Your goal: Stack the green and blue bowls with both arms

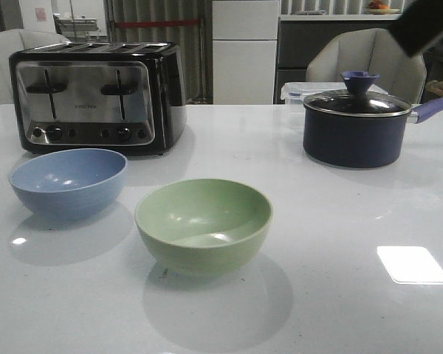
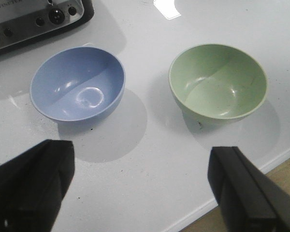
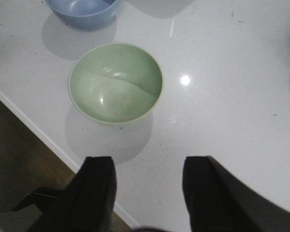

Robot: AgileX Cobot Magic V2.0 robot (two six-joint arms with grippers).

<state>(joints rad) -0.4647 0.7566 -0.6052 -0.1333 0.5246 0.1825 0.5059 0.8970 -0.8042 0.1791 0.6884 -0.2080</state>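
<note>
The pale green bowl (image 1: 204,223) sits upright on the white table, front centre. The light blue bowl (image 1: 68,181) stands apart to its left, in front of the toaster. Both are empty. The left wrist view shows the blue bowl (image 2: 77,83) and the green bowl (image 2: 217,81) beyond my left gripper (image 2: 140,179), which is open wide and empty above the table's near edge. My right gripper (image 3: 147,186) is open and empty, high above the table edge, with the green bowl (image 3: 116,82) ahead of it and the blue bowl (image 3: 84,10) beyond. Only my right gripper shows in the front view.
A black-and-chrome toaster (image 1: 96,96) stands at the back left. A dark navy lidded pot (image 1: 358,125) with a handle stands at the back right, a clear container behind it. A dark arm part (image 1: 428,22) shows at the top right corner. The table edge (image 3: 38,130) is near.
</note>
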